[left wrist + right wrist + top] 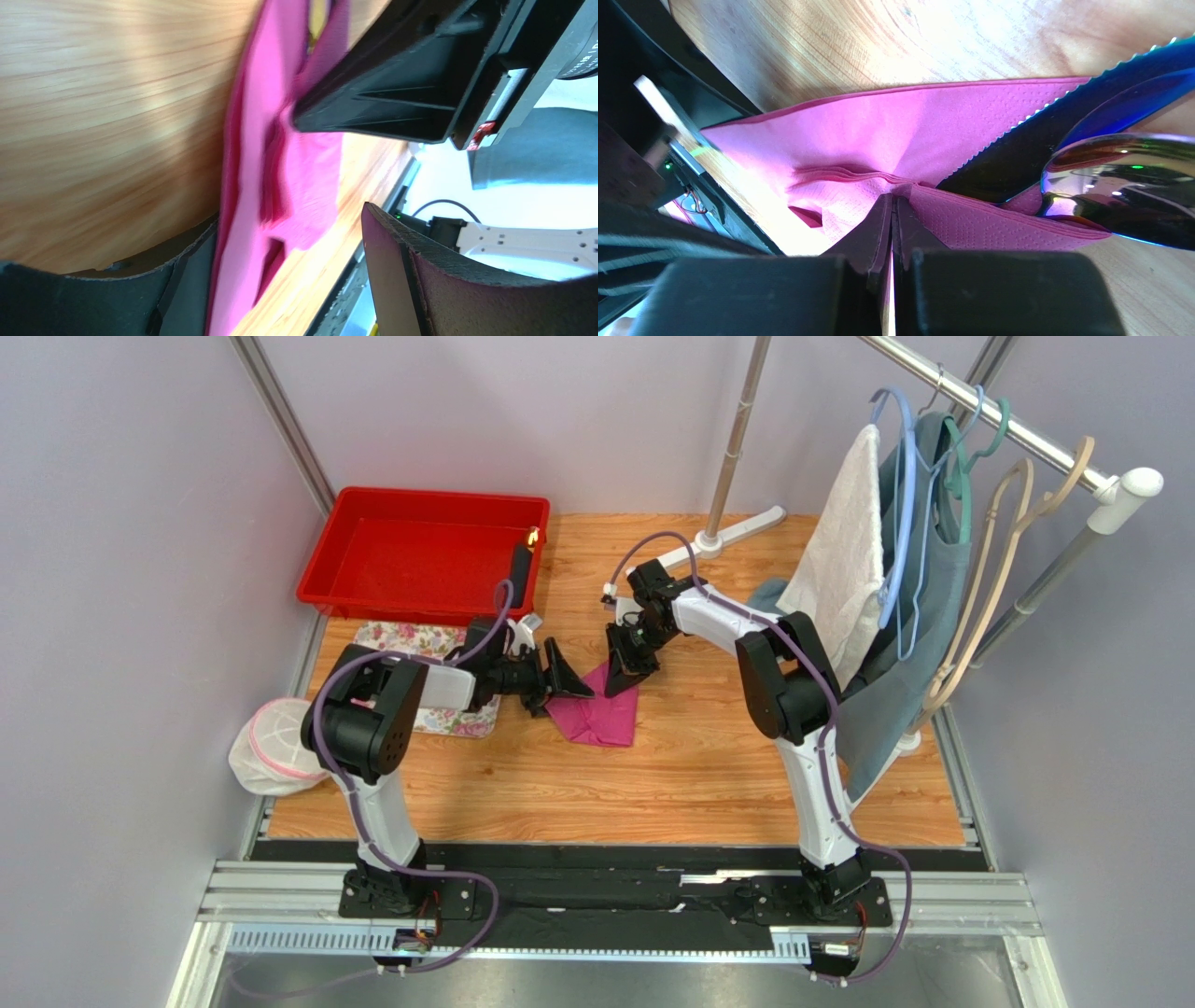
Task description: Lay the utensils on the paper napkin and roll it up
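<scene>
The magenta paper napkin lies partly folded on the wooden table between my two grippers. In the right wrist view the utensils rest on the paper napkin: a dark serrated knife and an iridescent spoon, with a fold covering their lower ends. My right gripper is shut, pinching a raised fold of the napkin at its tips. My left gripper is open at the napkin's left edge. In the left wrist view the napkin runs past its left finger, and the right gripper's body is close above.
A red tray stands at the back left. A floral cloth lies under the left arm, with a white mesh pouch at the left edge. A garment rack with hangers and clothes fills the right side, its pole foot at the back.
</scene>
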`<state>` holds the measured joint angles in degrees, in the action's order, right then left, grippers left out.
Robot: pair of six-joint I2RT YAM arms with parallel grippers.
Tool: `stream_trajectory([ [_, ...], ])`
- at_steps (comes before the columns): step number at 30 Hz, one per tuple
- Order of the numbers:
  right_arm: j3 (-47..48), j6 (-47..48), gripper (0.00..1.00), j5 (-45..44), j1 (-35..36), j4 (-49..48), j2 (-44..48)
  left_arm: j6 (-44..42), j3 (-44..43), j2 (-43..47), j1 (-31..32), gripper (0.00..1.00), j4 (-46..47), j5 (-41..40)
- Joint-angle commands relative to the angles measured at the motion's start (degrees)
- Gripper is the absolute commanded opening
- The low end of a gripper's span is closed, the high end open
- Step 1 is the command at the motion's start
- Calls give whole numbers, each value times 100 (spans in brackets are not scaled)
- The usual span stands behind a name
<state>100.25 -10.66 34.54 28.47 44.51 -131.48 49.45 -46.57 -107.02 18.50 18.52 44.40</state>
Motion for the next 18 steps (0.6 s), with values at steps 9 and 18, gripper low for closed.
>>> stream_trajectory([
  [9, -67, 239, 0, -633, 80, 31, -334, -955, -89, 507, -233, 44, -982, 7],
  [18, -40, 204, 0, -642, 80, 14, -369, -516, -238, 683, -58, 12, -631, 341],
])
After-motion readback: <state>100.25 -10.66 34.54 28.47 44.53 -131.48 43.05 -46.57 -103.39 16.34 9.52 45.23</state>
